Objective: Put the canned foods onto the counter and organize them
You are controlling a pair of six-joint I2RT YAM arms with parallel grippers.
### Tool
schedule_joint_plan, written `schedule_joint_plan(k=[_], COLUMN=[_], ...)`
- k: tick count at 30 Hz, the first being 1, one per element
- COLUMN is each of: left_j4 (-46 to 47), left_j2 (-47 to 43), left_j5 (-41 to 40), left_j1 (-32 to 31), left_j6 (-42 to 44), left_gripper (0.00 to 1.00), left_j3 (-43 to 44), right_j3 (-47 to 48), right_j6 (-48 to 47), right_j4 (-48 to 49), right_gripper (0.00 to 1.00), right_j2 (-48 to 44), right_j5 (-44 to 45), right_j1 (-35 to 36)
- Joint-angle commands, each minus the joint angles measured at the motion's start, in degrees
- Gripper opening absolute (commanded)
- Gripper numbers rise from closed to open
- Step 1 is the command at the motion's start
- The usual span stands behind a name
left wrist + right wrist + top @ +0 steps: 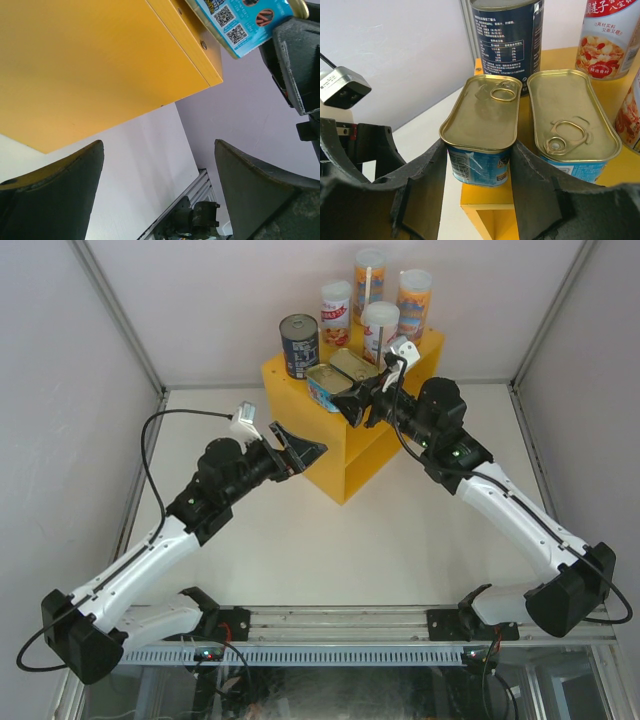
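Observation:
The yellow counter (345,455) stands at the back middle of the table. On its top stand a dark round tin (299,344) and several tall slim cans (381,332). Two flat gold-topped tins lie side by side at its front edge. My right gripper (358,400) is shut on the left flat tin (482,112), whose near end overhangs the edge. The other flat tin (570,115) lies just to its right. My left gripper (300,450) is open and empty, raised beside the counter's left wall (90,65).
White enclosure walls stand close behind and on both sides of the counter. The counter's lower shelf opening (365,455) faces front right. The dark tin (507,35) stands right behind the held tin. The left arm's wrist camera (342,87) is close to the right gripper.

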Motion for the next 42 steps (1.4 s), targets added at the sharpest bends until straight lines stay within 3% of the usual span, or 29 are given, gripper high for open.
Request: schedule_joint_plan(k=[1,13,28,37,42], left_j4=[2.60,2.44,2.71,3.02,3.02], left_j2=[-2.13,-2.56,-2.65,-3.20,-3.20], left_j5=[-0.68,-0.67,-0.76,-1.18,-1.29], left_j1=[0.37,0.36,0.33,0.32,0.35], left_j6=[-0.71,-1.21,-1.77,-2.05,-2.05], left_gripper=[0.95,0.94,0.94,0.94,0.94], left_j3=[-1.02,-1.49,-2.26,-3.13,-3.30], right_j3=[0.28,0.33,0.37,0.37,0.37], right_j6=[-0.79,-0.60,-0.08,-1.33,-1.50], right_j4=[2.00,-0.06,-1.36,-2.77,-3.23], right_gripper=[0.28,0.31,0.36,0.37,0.42], right_j2=[-1.34,-1.13,1.32,2.19,2.11], right_j5=[0.06,-3.10,-18.79,-18.44,-17.73], right_j1=[-0.40,-3.54,-7.32,-7.02,-7.04])
